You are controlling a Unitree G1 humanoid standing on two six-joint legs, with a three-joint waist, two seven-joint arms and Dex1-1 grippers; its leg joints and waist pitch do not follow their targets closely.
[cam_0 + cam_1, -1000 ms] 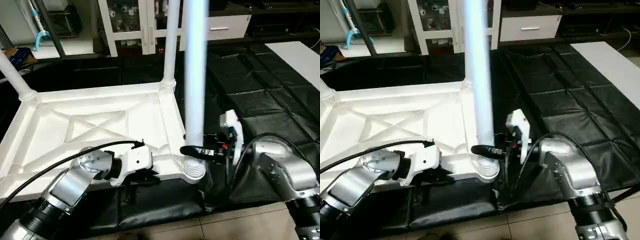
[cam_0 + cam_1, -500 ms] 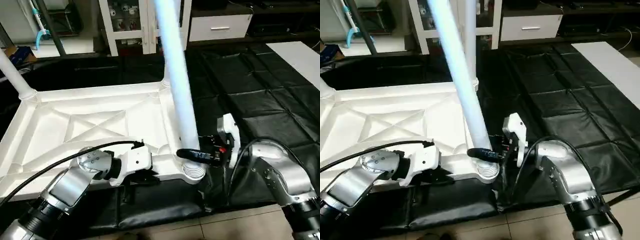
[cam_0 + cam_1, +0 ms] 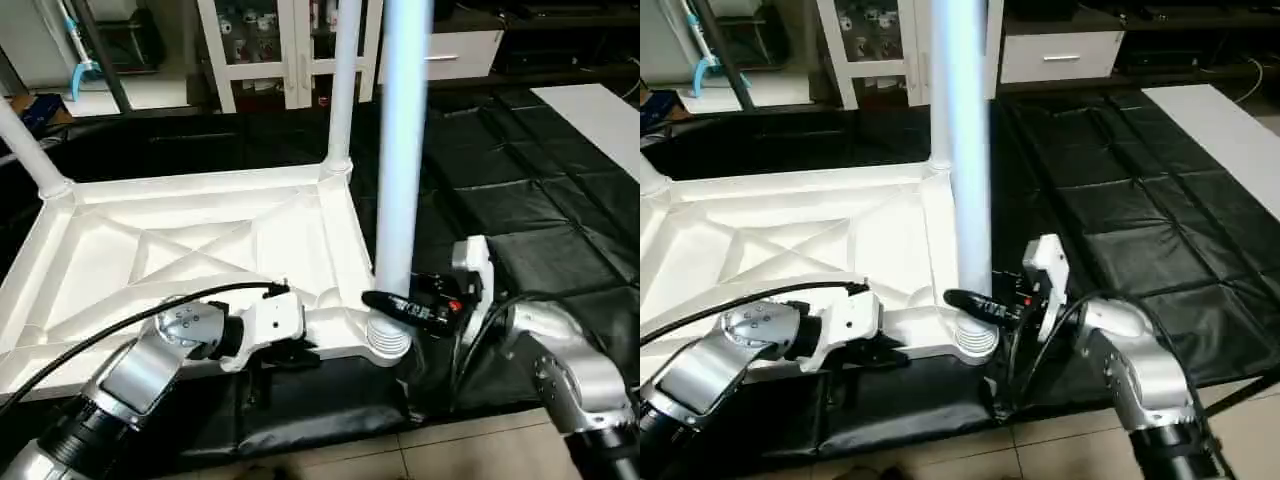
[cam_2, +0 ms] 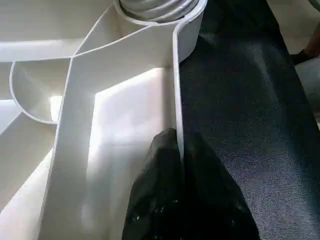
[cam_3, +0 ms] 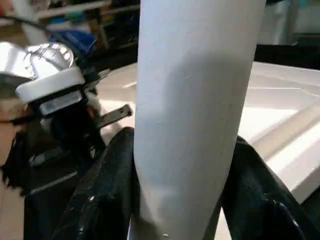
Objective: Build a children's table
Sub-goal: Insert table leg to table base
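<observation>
Tabletop (image 3: 190,250) is lying ribs-up on the black mat (image 3: 520,200), two far corners already carrying legs. Right gripper (image 3: 395,302) is clamping a third leg (image 3: 400,170) upright in the near right corner socket (image 3: 385,340), probably seating it. Left gripper (image 4: 175,165) is pinching the near rim, steadying it. Leg tops are running out of frame.

The tabletop (image 3: 200,250) lies underside-up on the mat (image 3: 520,190); one leg (image 3: 400,150) stands in its near right corner socket (image 3: 388,338).
</observation>
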